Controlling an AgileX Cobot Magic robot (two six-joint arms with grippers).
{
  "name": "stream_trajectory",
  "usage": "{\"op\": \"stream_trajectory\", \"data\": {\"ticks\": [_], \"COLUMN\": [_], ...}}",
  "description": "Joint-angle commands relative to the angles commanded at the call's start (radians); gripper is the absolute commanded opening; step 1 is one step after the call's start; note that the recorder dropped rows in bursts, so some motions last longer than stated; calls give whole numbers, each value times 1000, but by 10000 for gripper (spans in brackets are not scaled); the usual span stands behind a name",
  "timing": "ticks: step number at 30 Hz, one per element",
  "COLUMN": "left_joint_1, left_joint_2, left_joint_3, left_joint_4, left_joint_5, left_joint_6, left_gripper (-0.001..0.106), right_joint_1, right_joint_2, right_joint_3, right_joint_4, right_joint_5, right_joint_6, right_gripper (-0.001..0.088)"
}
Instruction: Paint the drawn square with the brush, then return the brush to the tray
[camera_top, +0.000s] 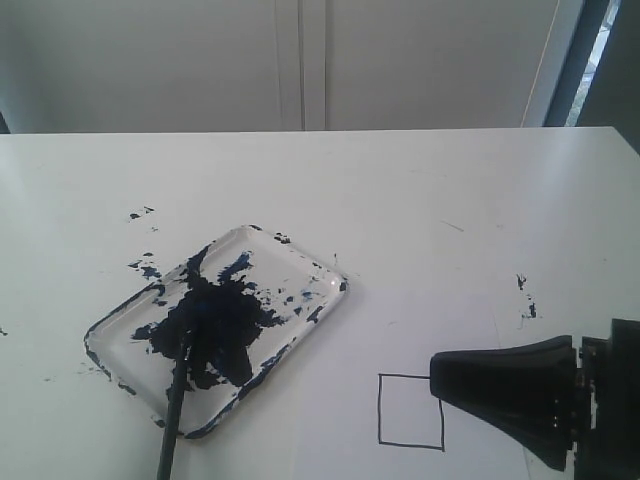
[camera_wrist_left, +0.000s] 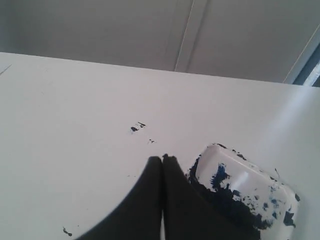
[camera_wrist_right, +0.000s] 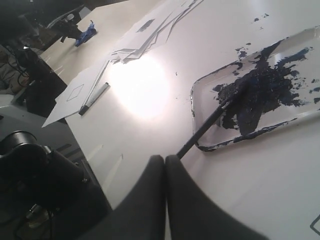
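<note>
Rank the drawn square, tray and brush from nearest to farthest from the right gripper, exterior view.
From the right gripper:
1. drawn square, right at its tip.
2. tray, further to its left.
3. brush, at the tray's left side.

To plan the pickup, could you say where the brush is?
Exterior view, lower left: the brush lies with its tip in the tray, handle overhanging the near edge.

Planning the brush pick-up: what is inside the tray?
The tray holds smeared dark blue paint and the brush, tip end in it, handle sticking out over the rim. Paint hides the bristles and the floor beneath.
</note>
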Motion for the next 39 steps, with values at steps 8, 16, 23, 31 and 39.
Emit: {"op": "stream_trajectory", "data": {"ticks": [8, 16, 23, 31, 39], "left_joint_1": [0, -219, -285, -300, -333], "left_joint_2": [83, 147, 193, 280, 403], "left_joint_3": [-165, -163, -80, 97, 107], "left_joint_4": [519, 588, 562, 251, 208], "left_joint_5": [361, 614, 661, 453, 390], "left_joint_6": [-333, -128, -133, 112, 156], "left_gripper": [0, 0, 0, 0, 0], "right_joint_1": [0, 0, 0, 0, 0], "right_joint_2": [0, 0, 0, 0, 0], "right_joint_3": [0, 0, 0, 0, 0], "right_joint_4": [0, 0, 0, 0, 0], "right_joint_5": [-2, -2, -2, -2, -2], "right_joint_6": [0, 3, 9, 9, 6], "right_gripper": [0, 0, 0, 0, 0]}}
